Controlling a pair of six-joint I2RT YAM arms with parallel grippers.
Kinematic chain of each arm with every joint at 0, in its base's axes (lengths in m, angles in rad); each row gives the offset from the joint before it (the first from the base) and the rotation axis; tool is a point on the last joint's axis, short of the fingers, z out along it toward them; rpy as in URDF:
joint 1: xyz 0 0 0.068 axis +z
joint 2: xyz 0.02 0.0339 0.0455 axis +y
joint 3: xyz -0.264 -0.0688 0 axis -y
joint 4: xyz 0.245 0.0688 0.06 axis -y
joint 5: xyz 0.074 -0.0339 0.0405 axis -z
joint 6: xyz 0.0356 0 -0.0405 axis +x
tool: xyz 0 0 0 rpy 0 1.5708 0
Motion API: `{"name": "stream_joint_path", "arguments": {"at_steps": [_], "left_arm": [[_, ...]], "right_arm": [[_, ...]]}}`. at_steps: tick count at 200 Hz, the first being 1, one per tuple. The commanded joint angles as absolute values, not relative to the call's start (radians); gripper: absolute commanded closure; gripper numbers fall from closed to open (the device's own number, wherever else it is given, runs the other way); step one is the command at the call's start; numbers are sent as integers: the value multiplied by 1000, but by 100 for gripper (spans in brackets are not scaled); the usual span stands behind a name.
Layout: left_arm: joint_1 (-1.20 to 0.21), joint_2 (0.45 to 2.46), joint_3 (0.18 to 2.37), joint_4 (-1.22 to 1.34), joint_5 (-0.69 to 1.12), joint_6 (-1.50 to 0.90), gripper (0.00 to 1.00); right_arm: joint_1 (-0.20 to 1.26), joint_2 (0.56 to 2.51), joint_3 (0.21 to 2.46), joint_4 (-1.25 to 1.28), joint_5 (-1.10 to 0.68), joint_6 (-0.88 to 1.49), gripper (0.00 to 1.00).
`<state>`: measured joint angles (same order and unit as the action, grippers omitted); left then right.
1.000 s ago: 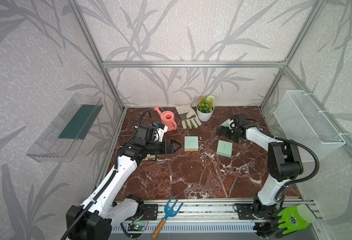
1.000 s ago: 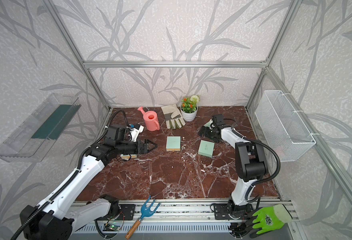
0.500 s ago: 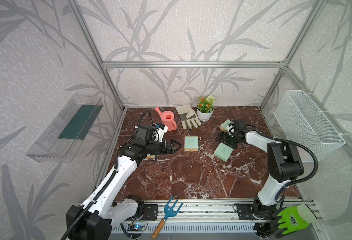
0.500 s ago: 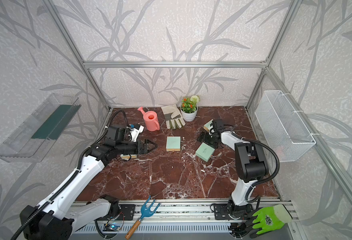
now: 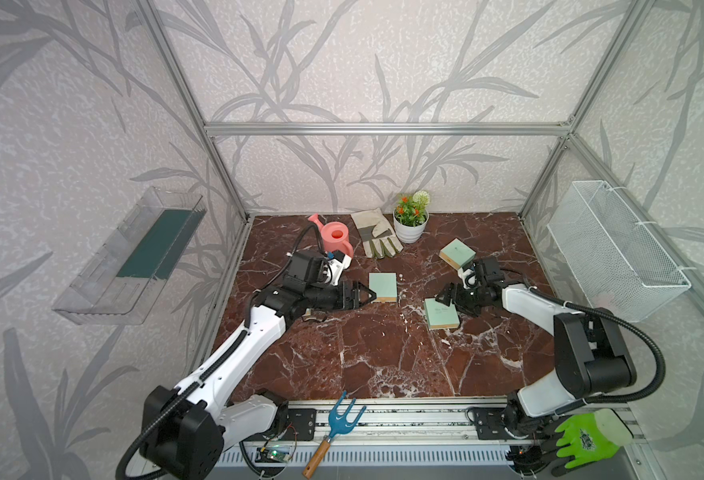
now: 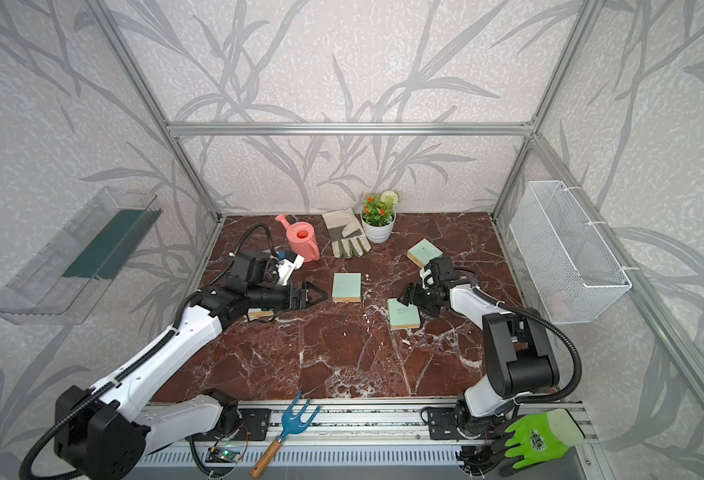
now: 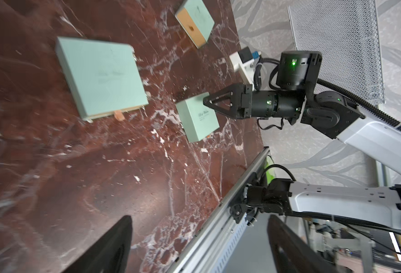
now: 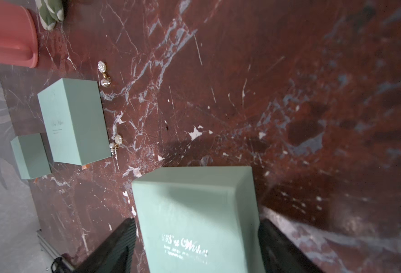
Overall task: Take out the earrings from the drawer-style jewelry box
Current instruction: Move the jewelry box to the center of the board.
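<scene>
Left gripper [image 7: 198,222] gapes wide, empty; right gripper [image 8: 196,222] straddles a mint jewelry box [image 8: 194,201], grip impossible to tell; earrings [image 8: 105,82] lie on the marble [image 8: 289,71] beside another box [image 8: 72,123]

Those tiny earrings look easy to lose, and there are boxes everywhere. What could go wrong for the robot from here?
1. The earrings lie loose on the marble beside the middle box. The left gripper is open well above the table, but a nudge on the way down could scatter them.
2. The right gripper straddles the nearest box. Squeezing its sides might pinch the drawer shut or make the box slip.
</scene>
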<state>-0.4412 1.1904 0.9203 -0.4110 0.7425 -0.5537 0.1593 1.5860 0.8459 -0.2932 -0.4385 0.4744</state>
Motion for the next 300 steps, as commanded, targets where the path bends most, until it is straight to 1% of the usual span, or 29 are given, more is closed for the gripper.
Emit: {"name": "stream_joint_path", "arguments": {"at_steps": [1,18,34,50,61,77,106,115,154,185,207,226,279,300], "left_arm": [[-555,1281,907,-271,734,-635,23],[-632,1377,936,-212,677,-670,25],[-677,1489,986,-152,673,-696,32],[-715,1605,1056,-117,680,-713,32],[-733,1677,1108,-108,669,-726,36],[-754,1768,1173,-94,647,-741,36],[-769,1910,1280,-80,617,-766,41],[-771,1937,1289,-51,615,-778,41],[-774,1996,1307,-53,549,-793,41],[-779,2036,1304,3,601,-822,41],[-791,2054,1317,10,604,-825,41],[-795,2067,1326,4,606,-829,45],[-802,2056,1291,31,618,-837,45],[-805,2039,1262,42,621,-840,46]], "right_arm": [[161,1626,885,-302,-441,449,29],[161,1642,896,-299,-459,451,32],[161,1635,890,-296,-464,455,33],[161,1612,875,-295,-464,454,33],[160,1600,860,-291,-465,456,33],[160,1593,849,-284,-474,458,33],[160,1590,830,-253,-490,475,34],[160,1591,830,-250,-493,476,34],[160,1595,839,-257,-492,467,34],[159,1607,845,-259,-503,466,34],[160,1612,843,-247,-508,472,35],[160,1614,843,-247,-511,477,35],[164,1600,824,-245,-540,477,37],[189,1586,806,-243,-552,485,38]]}}
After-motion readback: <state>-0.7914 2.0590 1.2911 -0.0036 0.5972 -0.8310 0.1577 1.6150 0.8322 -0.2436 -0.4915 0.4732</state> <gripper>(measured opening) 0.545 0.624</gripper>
